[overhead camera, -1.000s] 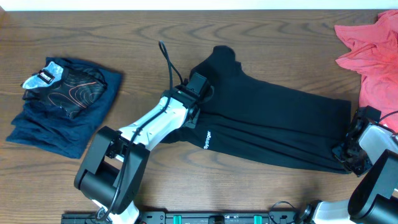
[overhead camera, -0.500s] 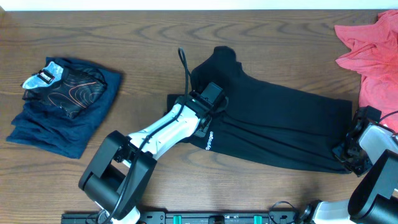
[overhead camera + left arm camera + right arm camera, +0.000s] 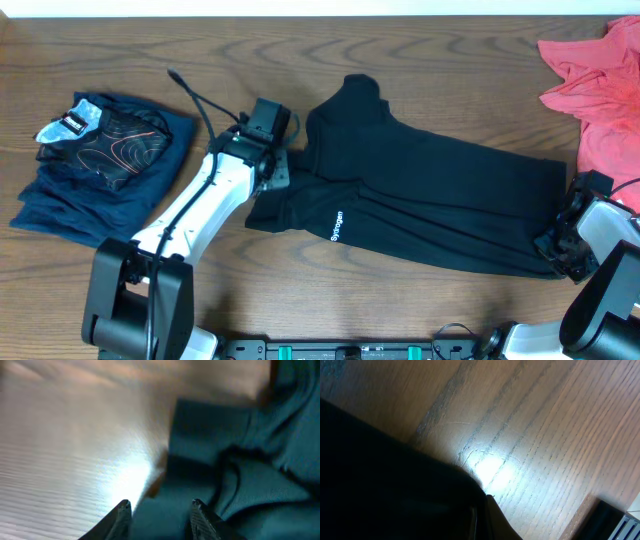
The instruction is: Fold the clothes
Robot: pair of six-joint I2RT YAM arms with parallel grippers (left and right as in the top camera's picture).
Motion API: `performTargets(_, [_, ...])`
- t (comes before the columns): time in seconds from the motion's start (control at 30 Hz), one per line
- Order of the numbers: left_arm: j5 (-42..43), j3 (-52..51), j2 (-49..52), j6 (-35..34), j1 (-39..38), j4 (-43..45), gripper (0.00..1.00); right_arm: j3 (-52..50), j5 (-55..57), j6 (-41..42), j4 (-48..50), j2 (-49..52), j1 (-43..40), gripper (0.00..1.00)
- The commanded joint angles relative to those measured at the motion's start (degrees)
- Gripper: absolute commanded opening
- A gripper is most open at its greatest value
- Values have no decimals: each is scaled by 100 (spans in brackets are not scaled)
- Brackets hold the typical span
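Observation:
The black T-shirt (image 3: 440, 190) lies spread across the middle of the wooden table, with small white lettering (image 3: 335, 224) near its left front. My left gripper (image 3: 272, 170) is at the shirt's left edge by the sleeve. In the left wrist view its fingers (image 3: 160, 510) are apart, with the shirt's fabric (image 3: 250, 485) lying between and beyond them. My right gripper (image 3: 553, 247) sits at the shirt's right front corner. In the right wrist view the jaws (image 3: 480, 515) are closed tight on the dark fabric (image 3: 380, 475), which hides most of them.
A navy-blue garment (image 3: 70, 215) lies at the left with a black, red-lined garment (image 3: 115, 150) on top. A pink-red garment (image 3: 600, 80) lies at the back right corner. A dark rail (image 3: 350, 350) runs along the table's front edge.
My left arm has swung from over the shirt's left middle back to its left edge. The shirt's left flap now lies uncovered. The right arm has not moved.

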Motion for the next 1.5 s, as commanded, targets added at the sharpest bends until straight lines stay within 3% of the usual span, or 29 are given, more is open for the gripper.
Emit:
performTargets(0.0, [636, -352, 190, -136, -24, -7, 39, -96, -225, 42, 129, 125, -52, 6])
performTargets(0.13, [643, -632, 431, -105, -4, 111, 40, -96, -251, 42, 133, 125, -52, 6])
performTargets(0.27, [374, -850, 686, -4, 105, 417, 58, -94, -269, -7, 136, 125, -52, 6])
performTargets(0.4, [138, -863, 811, -94, 337, 289, 55, -94, -264, -109, 142, 125, -55, 6])
performTargets(0.53, [-278, -863, 815, -1176, 732, -391, 49, -94, -262, -109, 140, 125, -55, 6])
performTargets(0.73, [-286, -992, 815, -1919, 1248, -968, 49, -94, -262, -114, 157, 125, -52, 6])
performTargets(0.97, [-264, -1211, 811, -2114, 1355, -1222, 49, -94, -238, -168, 90, 125, -57, 7])
performTargets(1.17, [-264, -1204, 529, -2041, 1355, -1425, 48, -83, -79, -144, -70, 111, -136, 7])
performTargets(1.37, [-262, -848, -634, -1355, 1346, -1392, 49, 483, -446, -251, -699, -256, -116, 7])
performTargets(1.43, [-260, -669, -1025, -1045, 1311, -1213, 53, 741, -654, -256, -831, -479, -116, 12])
performTargets(1.47, [-258, -570, -1224, -927, 1279, -1091, 55, 866, -802, -256, -876, -603, -116, 22])
